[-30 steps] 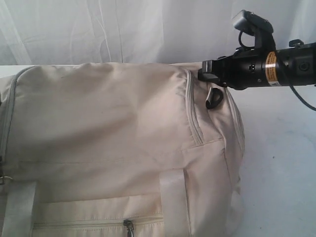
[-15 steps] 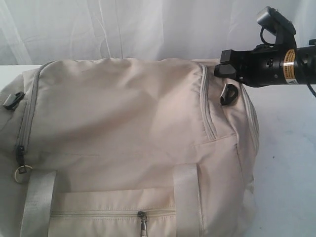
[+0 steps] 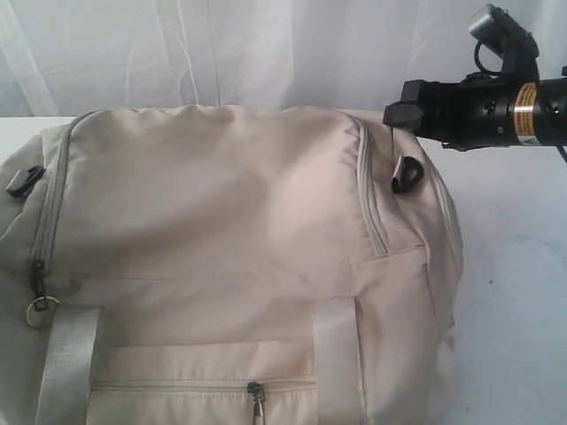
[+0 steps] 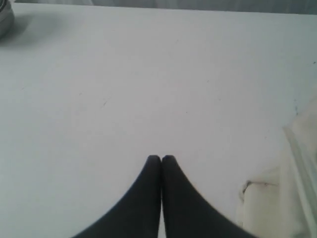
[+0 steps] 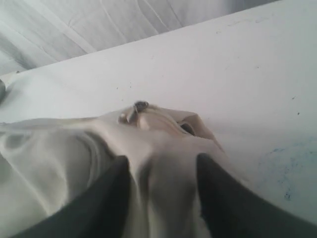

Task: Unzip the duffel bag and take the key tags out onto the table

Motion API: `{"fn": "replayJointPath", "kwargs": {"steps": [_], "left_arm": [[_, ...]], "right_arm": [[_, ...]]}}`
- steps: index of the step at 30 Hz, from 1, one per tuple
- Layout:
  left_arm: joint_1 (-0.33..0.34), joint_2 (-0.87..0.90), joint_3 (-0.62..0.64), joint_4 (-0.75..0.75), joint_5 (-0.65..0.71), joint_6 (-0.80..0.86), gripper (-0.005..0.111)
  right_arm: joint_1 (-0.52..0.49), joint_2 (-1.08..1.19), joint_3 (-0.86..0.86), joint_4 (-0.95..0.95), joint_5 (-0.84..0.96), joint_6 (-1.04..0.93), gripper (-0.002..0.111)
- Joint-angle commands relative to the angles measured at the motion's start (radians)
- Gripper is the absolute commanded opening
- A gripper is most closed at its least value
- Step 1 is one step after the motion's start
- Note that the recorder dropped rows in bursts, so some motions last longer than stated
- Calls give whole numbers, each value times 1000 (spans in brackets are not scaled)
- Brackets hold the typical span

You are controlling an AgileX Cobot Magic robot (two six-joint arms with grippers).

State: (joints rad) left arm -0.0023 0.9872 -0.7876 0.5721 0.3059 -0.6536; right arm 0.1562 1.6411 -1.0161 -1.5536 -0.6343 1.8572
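The duffel bag lies on its side and fills most of the exterior view, and every zip that shows on it is closed. No key tags can be seen, so they are presumably inside. The right tool comes in from the upper right and meets the bag's top right end, just above the black D-ring. In the right wrist view its fingers stand partly apart, with cream fabric showing loose between and below them. They hold neither the bag's end nor any zip. A small metal pull sits on the fabric beyond the fingertips, not between them. The left tool is pressed fully closed with nothing in it, above bare worktop, and only a scrap of bag shows at the lower right of that view. The likeliest main zip climbs the bag's left end from a dark slider with a metal ring at the lower left. That is well apart from the right tool, so the left arm is probably nearer. A separate front-pocket pull hangs at the bottom centre.
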Motion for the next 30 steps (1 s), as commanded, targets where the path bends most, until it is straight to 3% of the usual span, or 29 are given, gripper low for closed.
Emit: {"fn": "replayJointPath", "kwargs": {"steps": [1,5,8,13,15,16,19,22,24,30], "left_arm": [[0,-74,-5,9,194,4,18],[0,-111,-5,-42,239,19,21],[0,-132,-5,-202,273,142,25],[0,-151,-5,-486,377,385,50],[0,-151,-5,-559,438,457,64],[0,-151,4,-601,483,490,74],[0,-151,42,-698,531,574,80],[0,-151,104,-908,533,768,79],[0,-151,133,-931,508,828,79],[0,-151,223,-929,332,831,75]], "right_arm": [[-14,-47,-10,32,-26,-119,70],[-14,-123,-10,32,-142,-278,72],[-5,-177,-10,21,-251,-291,72],[88,-226,-10,-100,-458,-284,72],[159,-231,-10,-179,-506,-249,72],[246,-231,-4,-191,-495,-199,72],[419,-229,27,-191,-353,-185,72],[636,-190,34,-191,-34,-214,67],[731,-145,34,-191,113,-221,64],[891,34,-11,-21,339,-378,63]]}}
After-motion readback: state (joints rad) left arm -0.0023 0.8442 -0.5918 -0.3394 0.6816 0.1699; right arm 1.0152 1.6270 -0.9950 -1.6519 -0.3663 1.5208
